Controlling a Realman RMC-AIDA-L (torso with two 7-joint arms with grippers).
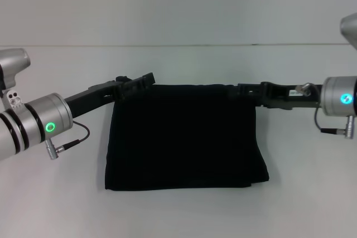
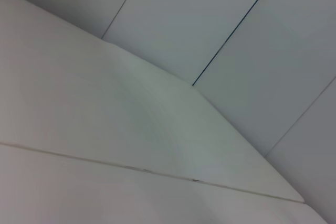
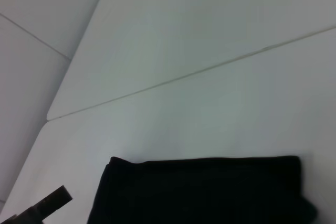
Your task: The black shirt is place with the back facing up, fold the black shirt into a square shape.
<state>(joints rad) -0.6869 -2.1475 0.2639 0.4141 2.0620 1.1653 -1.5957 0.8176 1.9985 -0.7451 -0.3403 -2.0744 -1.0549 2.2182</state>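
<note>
Holding my two claws at the far corners of the black shirt [image 1: 184, 137], I judge the folding to be nearly done: the cloth already lies on the white tabletop [image 1: 178, 210] as a compact, roughly square stack, its layered edges showing at the near right corner. My left claw [image 1: 146, 78] sits at the far left corner and my right claw [image 1: 233, 90] at the far right corner, both raised a little above the far edge. Black fingers against black cloth are hard to make out, but both claws are spread, neither pressed together nor pinching a layer.

The right wrist view shows the far edge of the shirt lying flat and straight, with the tip of my left claw farther off beyond its corner. The left wrist view gives only bare tabletop and wall panels.

If the last fold is laid, the next move, as I judge it, calls for drawing both claws outward and up without dragging the top layer. If the stack is meant to be tidier, the slightly flared near right corner would want squaring.

I can read no brand, label or writing anywhere.
</note>
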